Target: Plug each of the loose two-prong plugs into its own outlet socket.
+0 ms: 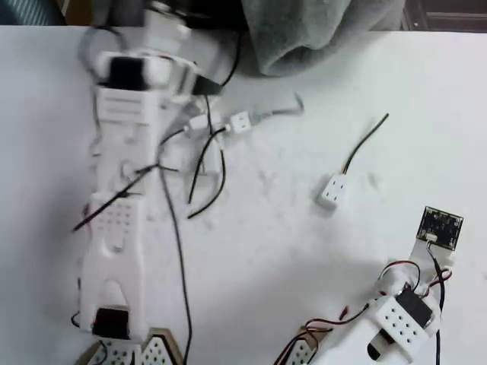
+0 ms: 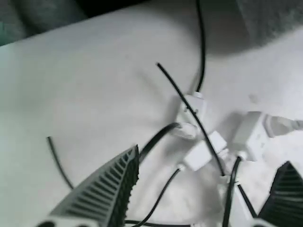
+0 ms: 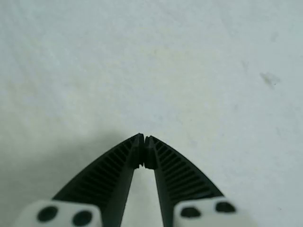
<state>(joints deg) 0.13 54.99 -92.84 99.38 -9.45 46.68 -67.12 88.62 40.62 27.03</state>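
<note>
While the right hand (image 3: 143, 142) sits with its fingers pressed together over bare counter (image 3: 189, 56), the left hand (image 2: 210, 158) hangs wide apart above a little heap of white plugs (image 2: 195, 158) and thin black wires (image 2: 202, 52). The heap lies near the far side of the counter, just by a grey cloth (image 1: 319, 30). One more white socket (image 1: 332, 192) lies by itself, well apart from the heap, with its own short wire. I think these pieces are very light and made of hard, smooth plastic, so they may slide away when pushed. The wires look bendy and may tug and twist the plugs. The best spot to hold is across the flat sides of a plug's white body, not the wire, with the prongs left free to go in.
</note>
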